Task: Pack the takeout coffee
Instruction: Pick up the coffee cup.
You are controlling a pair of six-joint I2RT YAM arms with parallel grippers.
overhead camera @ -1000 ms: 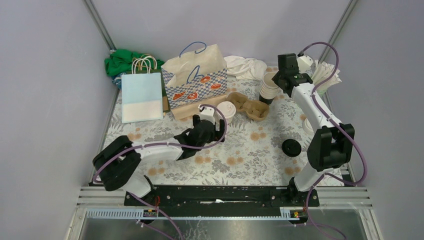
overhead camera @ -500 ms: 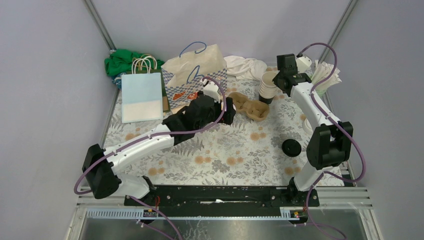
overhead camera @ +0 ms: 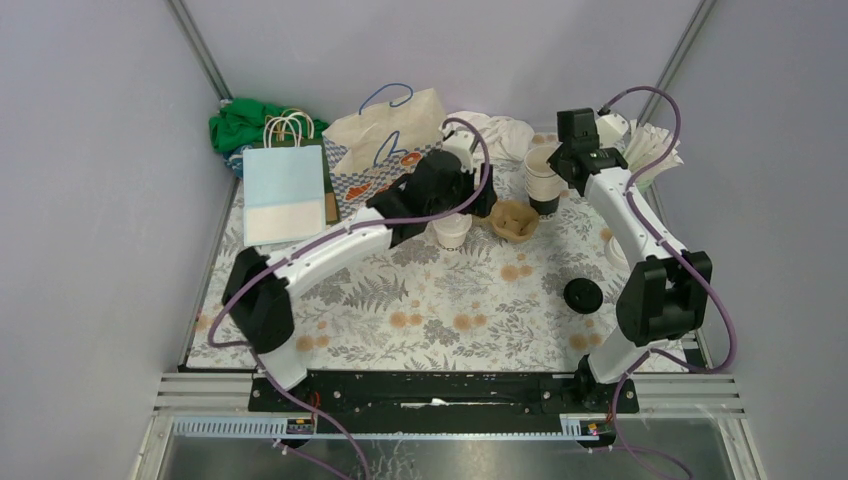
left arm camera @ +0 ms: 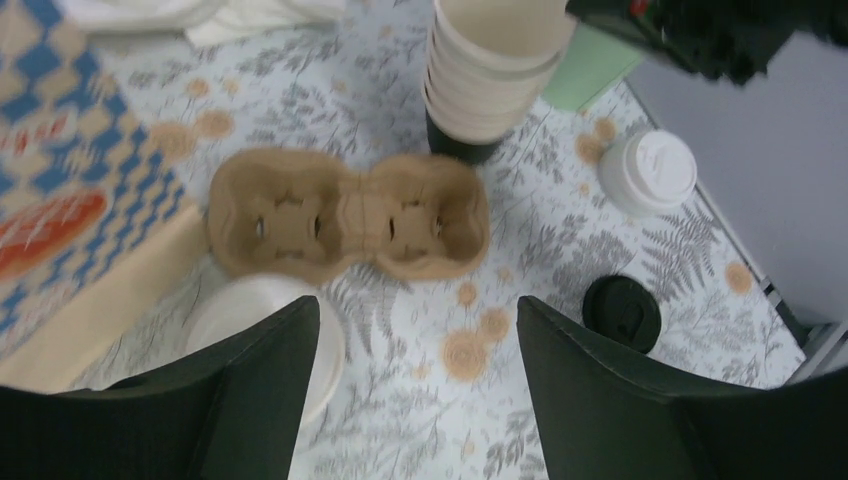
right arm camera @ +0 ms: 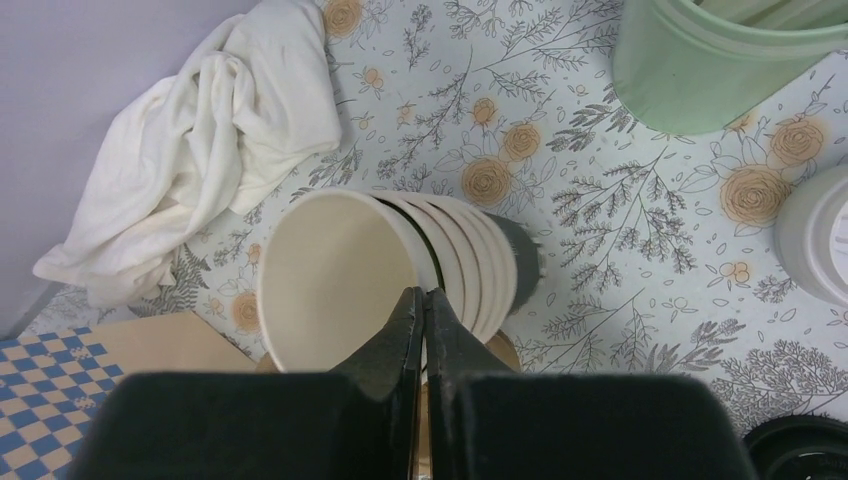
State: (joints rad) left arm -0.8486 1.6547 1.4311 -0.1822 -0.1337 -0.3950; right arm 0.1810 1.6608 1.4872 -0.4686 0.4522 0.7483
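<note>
- Cardboard carrier lies flat at the far middle of the counter. Both wells are empty, and I'd guess that's where the cups go.
- The stack of paper cups stands just right of the carrier, towards the far right of the counter.
- Right end effector is closed on the near rim of the top cup. It looks like one finger inside and one outside, but I can't be sure.
- Step in hand, my read: peel that top cup off the stack.
- To do it well, pull along the stack's axis, not sideways. Nested paper cups stick, and a side pull could tip the lot towards the mint-green tumbler.
- It's a thin rim pinch, so lift slowly and check that only one cup comes away.
- Left end effector is open with nothing between its fingers, hovering on the near side of the carrier.
- A lidded cup stands just near-left of the carrier, partly behind the left finger in the wrist view. That arm is heading past it, towards the cup stack.
- The arms are near each other, so keep the left one out of the right's lift path.
- A white lid and a black lid sit right of the carrier, apart from the stack. I can't tell if there's a cup under the white one.
</note>
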